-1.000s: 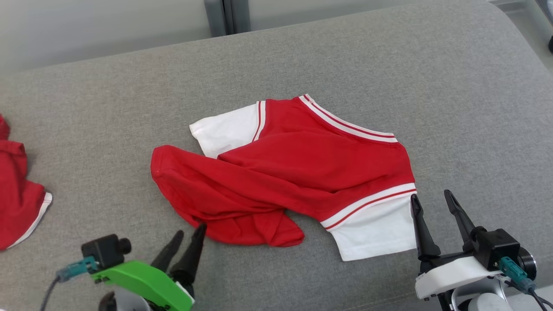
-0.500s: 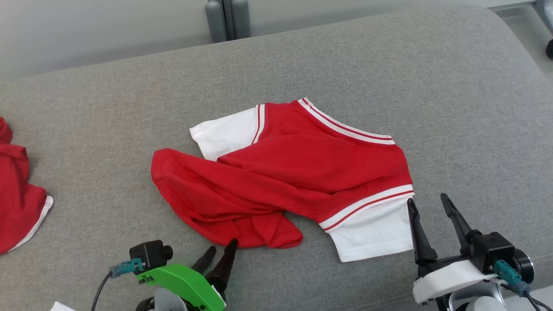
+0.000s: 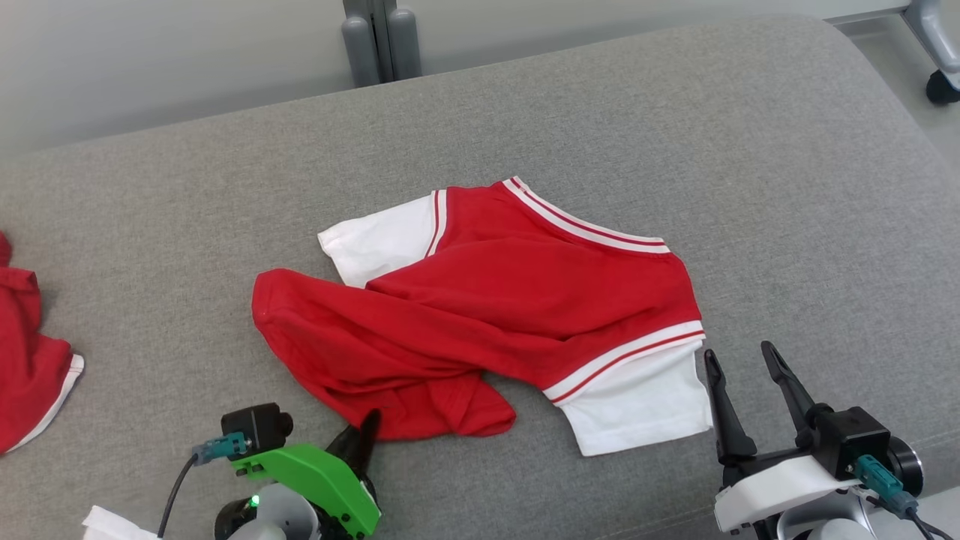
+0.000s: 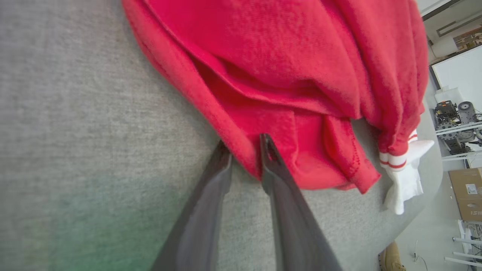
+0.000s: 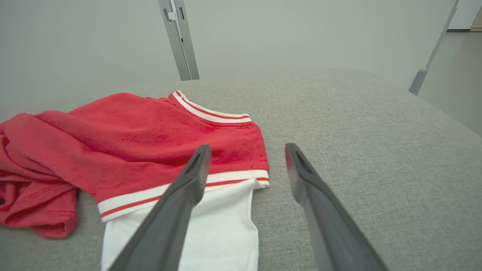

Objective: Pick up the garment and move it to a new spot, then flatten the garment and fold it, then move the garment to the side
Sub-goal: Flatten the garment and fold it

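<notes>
Red-and-white garment point(image 3: 510, 300), lying crumpled at the centre of the grey upholstered surface point(image 3: 750, 135). Left claw point(image 3: 360, 431), lower left of the head view, straddles the garment's near red hem, its fingers narrowly parted with cloth between them; whether they pinch it cannot be told. Right claw point(image 3: 739, 352), lower right, stands open just beside the white sleeve. A second red cloth point(image 3: 30, 375) lies at the left edge.
</notes>
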